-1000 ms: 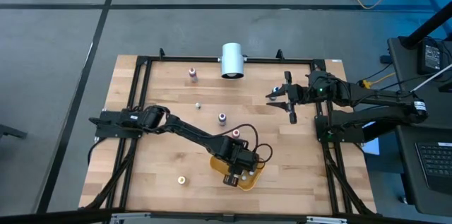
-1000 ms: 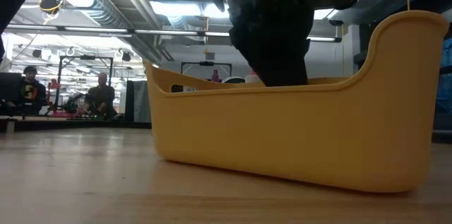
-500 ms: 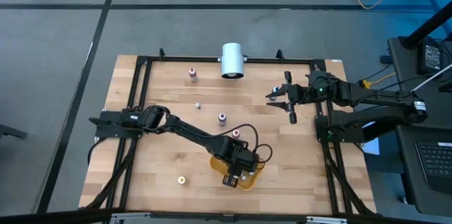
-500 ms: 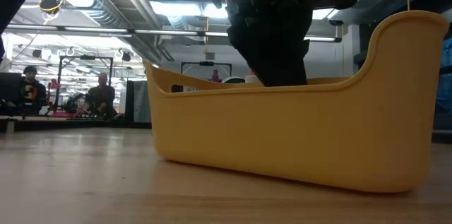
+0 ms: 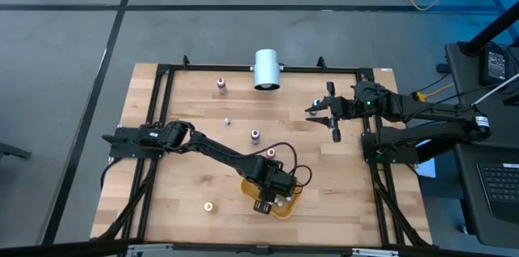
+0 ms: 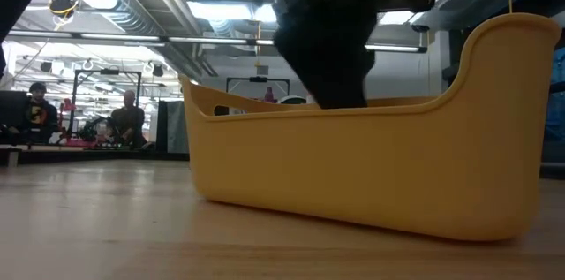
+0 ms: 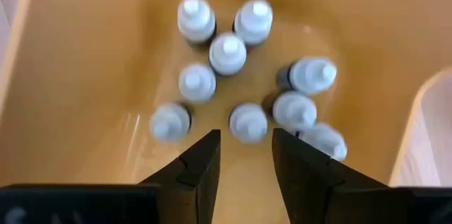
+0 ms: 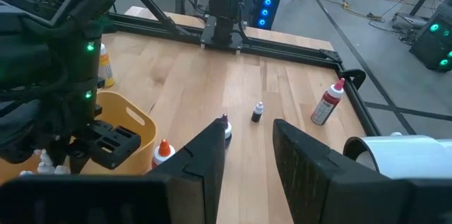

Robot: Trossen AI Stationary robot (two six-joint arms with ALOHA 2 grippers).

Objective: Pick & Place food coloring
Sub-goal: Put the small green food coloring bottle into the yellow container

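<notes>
Left wrist view showed the left end effector [image 7: 245, 155], fingers parted and empty, above tiny white-capped food coloring bottles [image 7: 227, 51] clustered inside the orange plastic tray [image 7: 85, 75], so lifting straight up would best avoid toppling them.

Bright overhead ceiling lights, soft-focus bottles [image 7: 227, 52]
</notes>
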